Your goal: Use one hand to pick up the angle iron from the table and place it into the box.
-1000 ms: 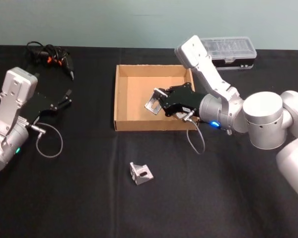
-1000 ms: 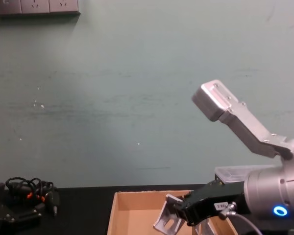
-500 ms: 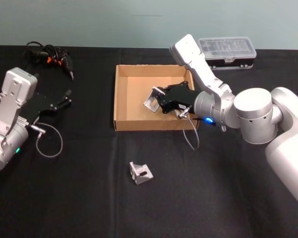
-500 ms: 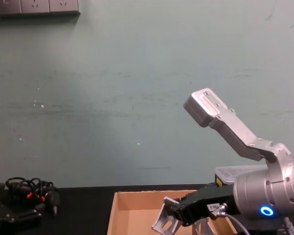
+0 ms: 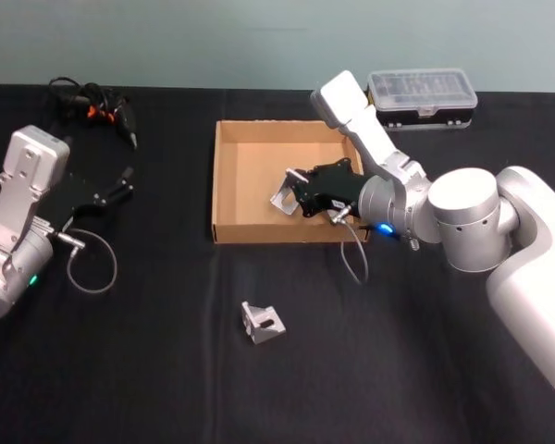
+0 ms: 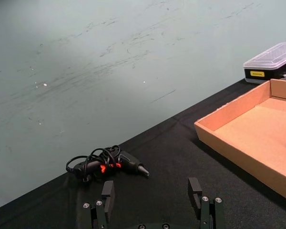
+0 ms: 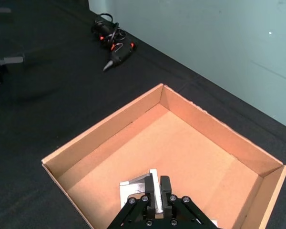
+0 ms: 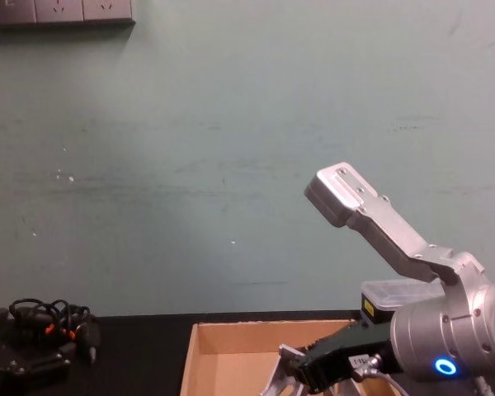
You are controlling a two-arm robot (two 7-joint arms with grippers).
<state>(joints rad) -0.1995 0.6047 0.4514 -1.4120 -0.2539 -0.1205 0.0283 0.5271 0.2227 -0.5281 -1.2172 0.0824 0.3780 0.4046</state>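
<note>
- Gripped an angle iron (image 5: pixel 281 198) between the narrowed fingers of the right claw (image 5: pixel 294 191).
- Held it within the walls of the box (image 5: pixel 231 190), toward the front wall; could not tell whether it touched the floor.
- Saw a second angle iron (image 5: pixel 262 324) on the desk (image 5: pixel 148 370), in front of the box.
- Found the left claw (image 6: pixel 151 187) spread wide, parked far left.

on the counter (image 5: pixel 148 370) a shallow tan cardboard box (image 5: pixel 259 231) sits central, a clear-lidded plastic case (image 5: pixel 424 92) to its far right, a tangled black corded tool (image 5: pixel 92 104) far left. a silver metal angle iron (image 5: pixel 262 323) lies near of the box; a second angle iron (image 5: pixel 282 197) hangs over its floor.
</note>
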